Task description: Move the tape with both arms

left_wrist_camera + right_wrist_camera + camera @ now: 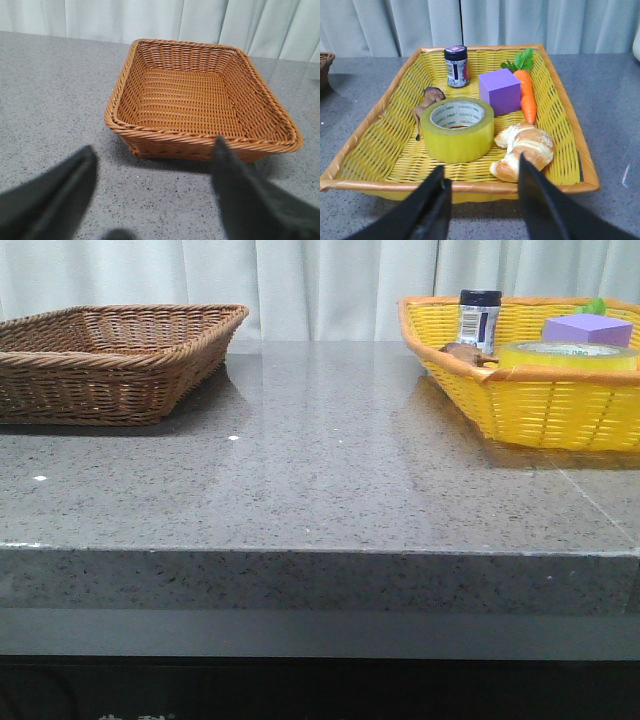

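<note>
The tape (458,130), a wide roll of translucent yellow film on a white core printed with green letters, is laid flat on the floor of the yellow basket (375,135), with its open ring turned upward. Just beside the tape a pale twisted bread roll (524,150) is seen, and past that a purple block (500,91) with an orange carrot (525,93) touching its side. On the other side of the tape a small brown object (431,98) is leaned near the roll; what it is cannot be told. Beyond the tape a small dark-lidded jar (456,66) is stood upright near the far wall of the basket. The yellow basket is woven of glossy plastic strands, rectangular, with sloped walls and an orange rim. The right gripper (482,187) is held outside the near rim of that basket, its two black fingers spread apart and closed on nothing, the tape untouched between and beyond them. Well apart from the tape, across a speckled grey stone table (320,480), a brown wicker basket (200,95) is set, square, with a braided rim. The left gripper (155,182) is held before it with fingers spread wide. Pale curtains (320,285) are hung behind both baskets.
</note>
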